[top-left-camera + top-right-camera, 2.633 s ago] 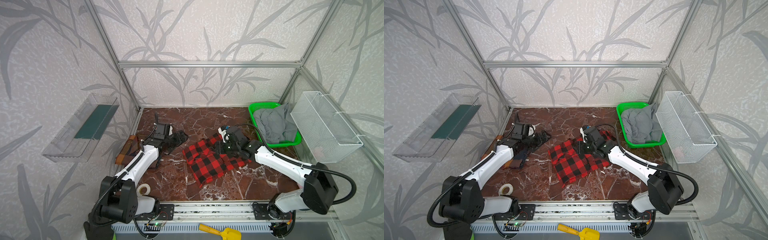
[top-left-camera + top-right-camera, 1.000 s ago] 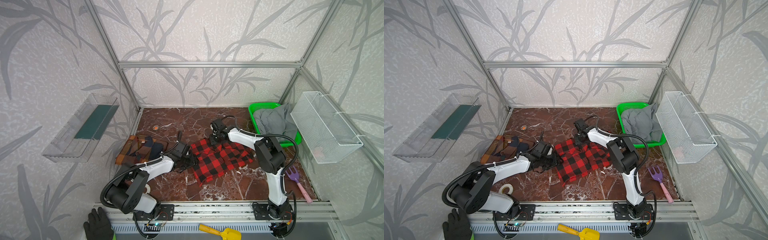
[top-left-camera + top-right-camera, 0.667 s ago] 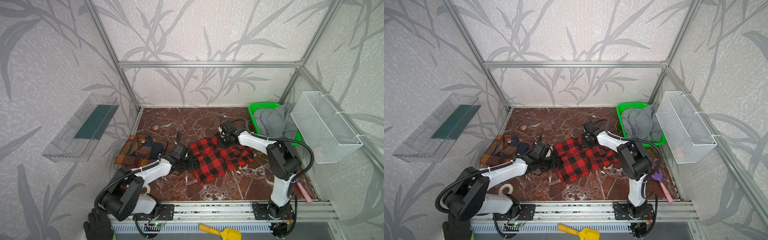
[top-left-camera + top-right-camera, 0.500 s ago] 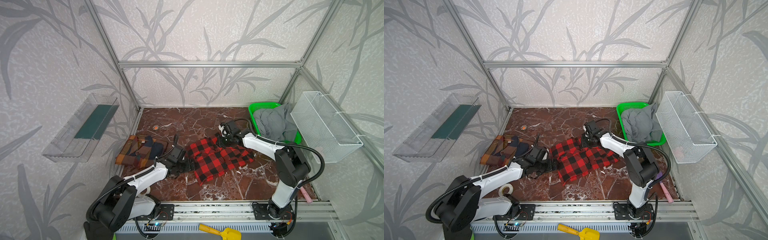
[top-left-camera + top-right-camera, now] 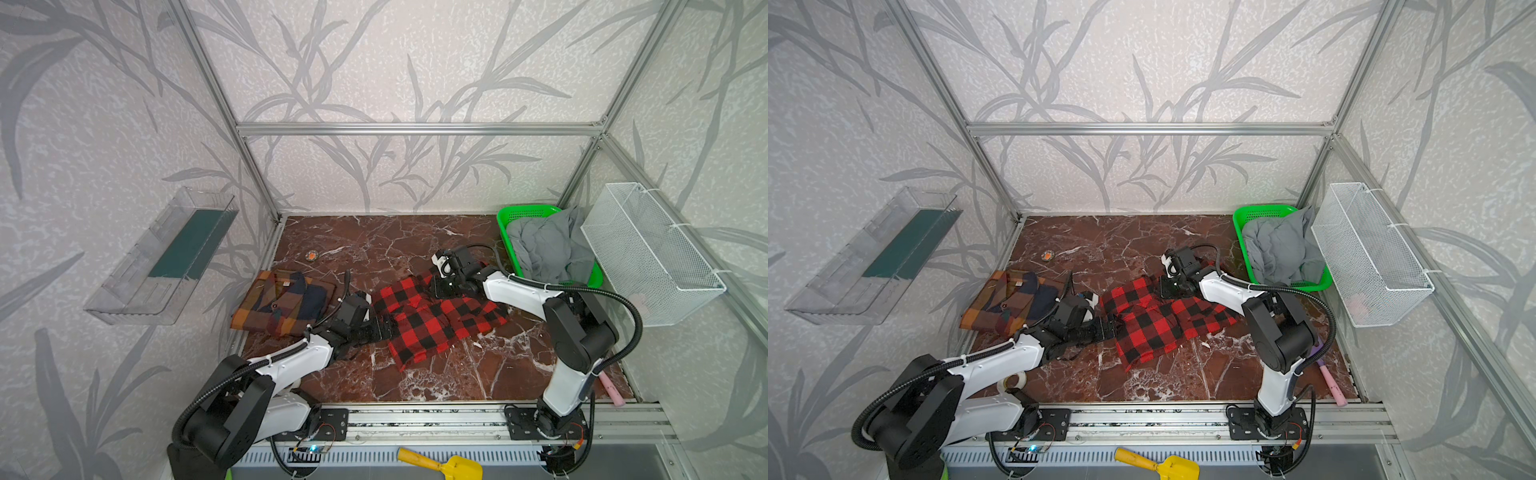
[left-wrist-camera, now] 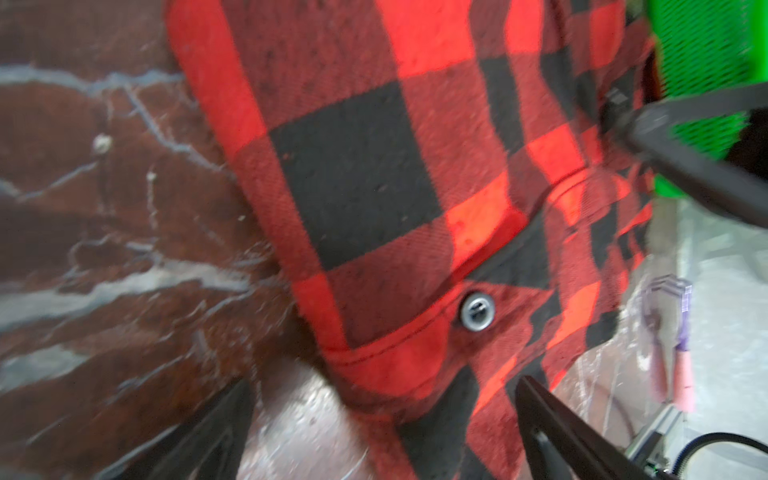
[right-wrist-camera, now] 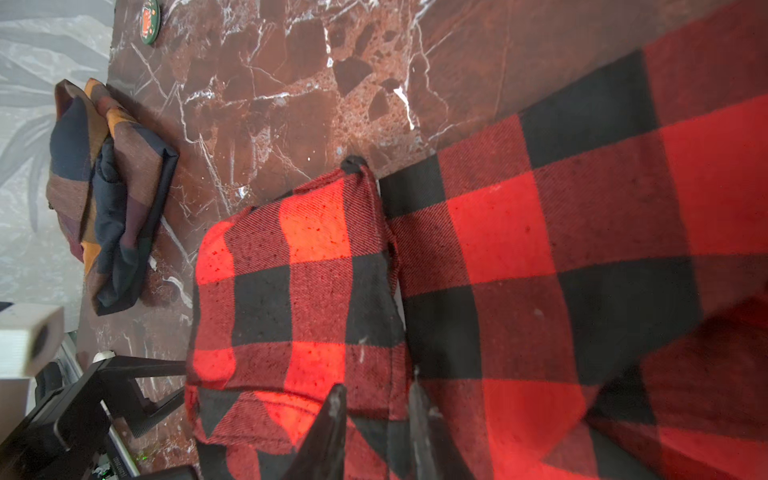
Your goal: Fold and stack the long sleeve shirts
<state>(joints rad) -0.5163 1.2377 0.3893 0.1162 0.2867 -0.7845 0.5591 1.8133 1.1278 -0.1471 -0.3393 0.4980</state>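
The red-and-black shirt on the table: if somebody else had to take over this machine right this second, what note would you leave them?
Left tool: open wide at the left edge of the red-and-black shirt, holding nothing.
Right tool: jaws a little apart over the shirt's far edge, no clear pinch.
Brown plaid shirt: folded, at the left side of the table.
Done: one shirt folded. The red-and-black one is only partly folded and lies askew mid-table.
Left: finish that fold, then stack the two shirts.
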